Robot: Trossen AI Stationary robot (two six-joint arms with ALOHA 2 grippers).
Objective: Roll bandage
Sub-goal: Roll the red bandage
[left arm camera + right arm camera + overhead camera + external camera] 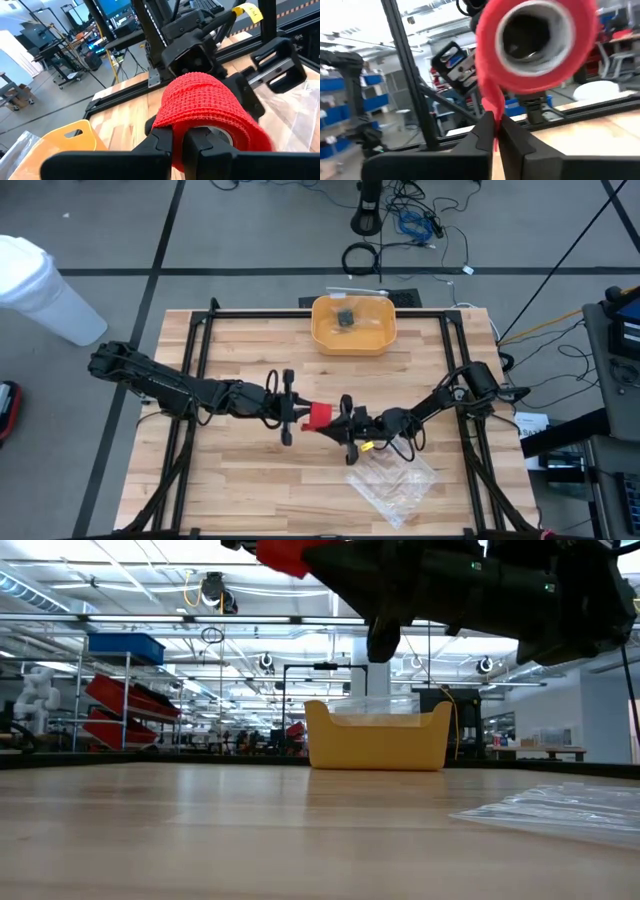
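The bandage [318,416] is a bright red roll on a pale hollow core, held in the air over the middle of the table between my two grippers. The low view shows it [280,555] high above the tabletop. My left gripper [177,147] comes from the table's left and is shut on the roll. My right gripper [496,132] comes from the right and is shut on a red tail that hangs from the roll [535,45]. My left gripper pinches the roll's wall at its near rim [176,135], apparently with one finger [205,145] in the hollow core and the other outside. The fingers come nearly level from the table's left. The roll is lifted clear of the table. My right gripper pinches the bandage's loose tail [492,107] between its two shut fingers, just below the roll. The fingers come from the table's right, slanting slightly up. The short strip runs from the roll's side down into the fingers, fairly straight.
A yellow tub [353,325] stands at the table's far edge, centre; it shows behind the arms in the low view [378,735]. A clear crinkled plastic bag [392,480] lies on the table near the front right. Black frame rails [200,370] run along the table's sides.
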